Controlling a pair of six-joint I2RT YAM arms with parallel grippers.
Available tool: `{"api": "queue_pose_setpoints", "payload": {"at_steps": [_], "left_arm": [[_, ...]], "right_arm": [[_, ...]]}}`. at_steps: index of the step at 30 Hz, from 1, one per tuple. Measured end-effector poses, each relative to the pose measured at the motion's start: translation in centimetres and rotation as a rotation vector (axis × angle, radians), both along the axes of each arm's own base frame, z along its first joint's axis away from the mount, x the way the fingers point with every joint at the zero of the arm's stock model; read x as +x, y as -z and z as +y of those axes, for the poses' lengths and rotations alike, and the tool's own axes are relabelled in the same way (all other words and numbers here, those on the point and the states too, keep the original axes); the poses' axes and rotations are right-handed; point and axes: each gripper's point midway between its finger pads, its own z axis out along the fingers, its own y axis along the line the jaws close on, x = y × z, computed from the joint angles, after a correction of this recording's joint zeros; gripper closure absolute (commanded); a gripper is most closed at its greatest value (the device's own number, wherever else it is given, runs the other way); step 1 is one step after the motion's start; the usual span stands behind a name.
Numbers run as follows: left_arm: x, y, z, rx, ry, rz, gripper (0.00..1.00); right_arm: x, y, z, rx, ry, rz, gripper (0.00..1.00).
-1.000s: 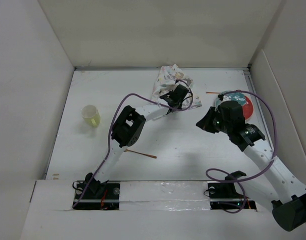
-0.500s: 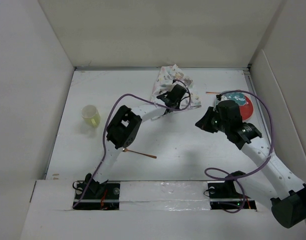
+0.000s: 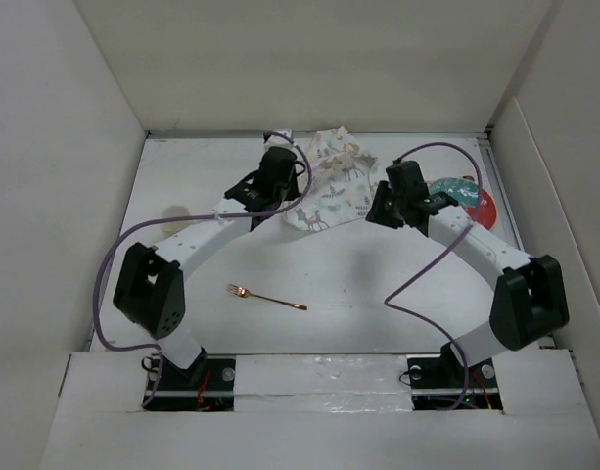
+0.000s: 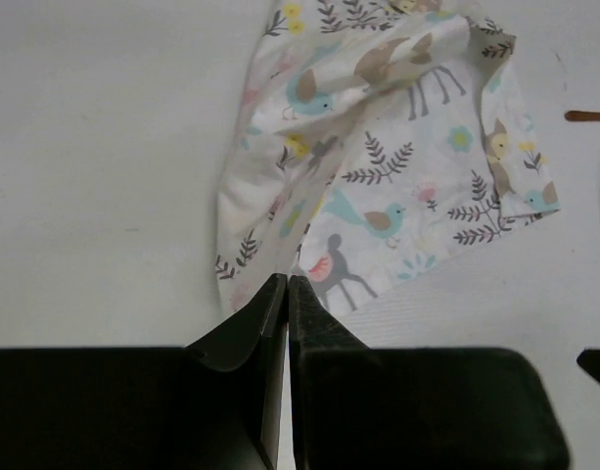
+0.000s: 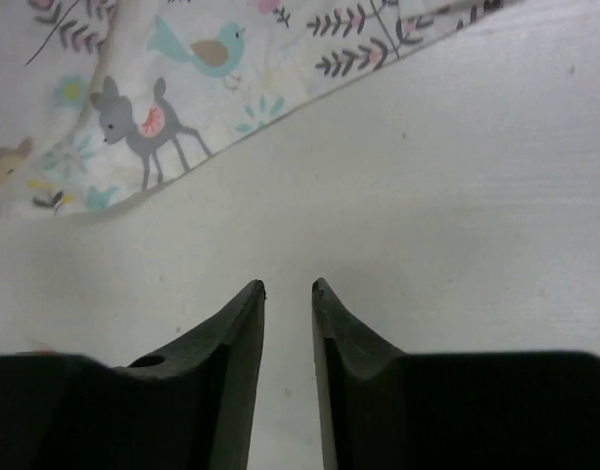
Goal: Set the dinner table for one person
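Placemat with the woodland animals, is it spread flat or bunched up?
Bunched up: the placemat shows overlapping folds and raised creases, one corner pinched by the left gripper.

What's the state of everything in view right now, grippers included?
left gripper: shut, pinching the edge of the placemat.
right gripper: open a little, empty, over bare dinner table.
placemat: rumpled, partly spread, not flat.
fork: lying flat on the dinner table, apart from the placemat.
plate: lying flat at far right, only partly visible.
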Motion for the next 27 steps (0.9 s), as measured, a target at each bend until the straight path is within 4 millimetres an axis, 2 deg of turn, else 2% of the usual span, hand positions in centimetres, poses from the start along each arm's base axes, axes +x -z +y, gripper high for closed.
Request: {"api": "queue_pose_setpoints", "payload": {"at_steps": [4, 7, 8, 9, 11, 12, 13, 15, 16, 18, 19, 21, 22, 25, 27], "left_arm": [[-0.3, -0.3, 5.1, -0.008, -0.089, 0.003, 1.00], [-0.1, -0.3, 9.7, -0.007, -0.181, 0.007, 1.00], [-0.1, -0.3, 11.2, -0.008, -0.211, 0.008, 1.00], [-0.1, -0.5, 12.4, -0.009, -0.238, 0.006, 1.00], [0.1, -1.0, 14.8, -0.014, -0.294, -0.007, 1.00], [0.1, -1.2, 15.3, -0.014, -0.305, -0.011, 1.00], [0.0, -1.3, 15.5, -0.016, -0.309, -0.015, 1.00], [-0.3, -1.2, 15.4, -0.017, -0.303, -0.014, 1.00], [-0.4, -0.9, 15.3, -0.016, -0.297, -0.008, 1.00], [-0.7, -0.3, 15.1, -0.014, -0.288, 0.007, 1.00], [-0.9, 0.1, 15.0, -0.014, -0.280, 0.015, 1.00], [-1.1, 0.7, 14.8, -0.015, -0.267, 0.028, 1.00], [-1.2, 0.9, 14.6, -0.019, -0.258, 0.034, 1.00], [-1.4, 1.3, 14.3, -0.024, -0.236, 0.041, 1.00], [-1.5, 1.4, 14.1, -0.030, -0.225, 0.042, 1.00]], "right_arm": [[3.2, 0.4, 0.6, -0.049, 0.006, 0.000, 0.55], [4.1, 1.1, 0.6, -0.083, 0.009, 0.011, 0.54], [4.1, 1.3, 0.5, -0.095, 0.009, 0.017, 0.55], [4.3, 1.7, 0.4, -0.116, 0.013, 0.031, 0.64], [4.3, 1.9, 0.4, -0.131, 0.008, 0.041, 0.67], [4.5, 2.1, 0.4, -0.146, 0.010, 0.052, 0.72], [4.8, 2.3, 0.4, -0.157, 0.010, 0.059, 0.90], [5.6, 2.8, 0.5, -0.180, 0.010, 0.069, 0.99], [5.8, 3.2, 0.5, -0.188, 0.013, 0.076, 0.98], [5.7, 4.4, 0.4, -0.209, 0.013, 0.106, 0.90], [5.6, 4.9, 0.3, -0.218, 0.013, 0.120, 0.73], [5.4, 6.1, 0.1, -0.243, 0.015, 0.153, 0.65], [5.3, 6.7, 0.0, -0.257, 0.010, 0.169, 0.64], [5.8, 7.8, 0.4, -0.295, -0.015, 0.183, 0.80], [6.0, 8.1, 1.0, -0.317, -0.029, 0.181, 0.82]]}}
